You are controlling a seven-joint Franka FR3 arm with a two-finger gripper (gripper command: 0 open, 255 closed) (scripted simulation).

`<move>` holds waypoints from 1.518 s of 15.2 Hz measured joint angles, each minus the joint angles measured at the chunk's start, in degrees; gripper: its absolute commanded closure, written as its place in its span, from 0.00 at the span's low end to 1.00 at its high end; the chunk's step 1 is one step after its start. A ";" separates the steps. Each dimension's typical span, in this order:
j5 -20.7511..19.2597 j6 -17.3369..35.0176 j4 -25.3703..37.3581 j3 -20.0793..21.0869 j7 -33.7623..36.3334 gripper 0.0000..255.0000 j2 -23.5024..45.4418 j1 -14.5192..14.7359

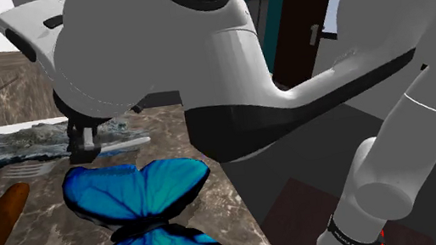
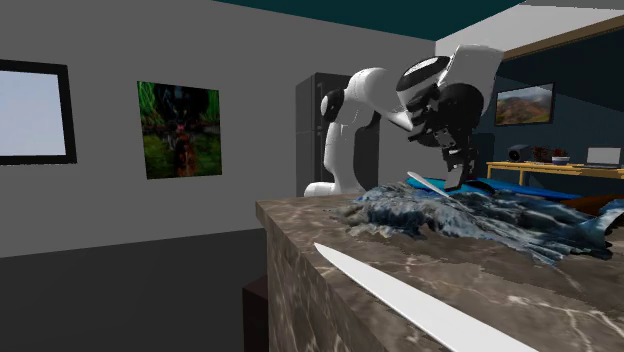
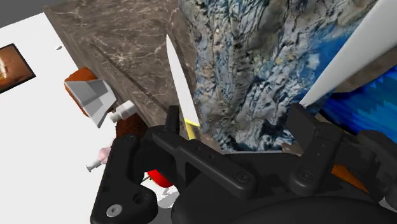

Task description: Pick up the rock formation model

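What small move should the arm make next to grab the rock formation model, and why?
Probably lower slightly: the gripper is open, fingers straddling the blue-grey rock formation model on the marble counter, not yet clasping it.

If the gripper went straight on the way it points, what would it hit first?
Most likely the rock model, dead ahead of the open gripper. The white blade lies close by one finger and might be grazed; depth is unclear.
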 measured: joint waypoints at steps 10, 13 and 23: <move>-15.55 0.75 -0.26 6.02 8.98 0.00 5.33 -0.24; -16.50 0.88 -0.29 6.55 9.99 1.00 5.66 -0.01; -16.52 0.98 -1.05 6.30 9.94 1.00 6.27 -0.37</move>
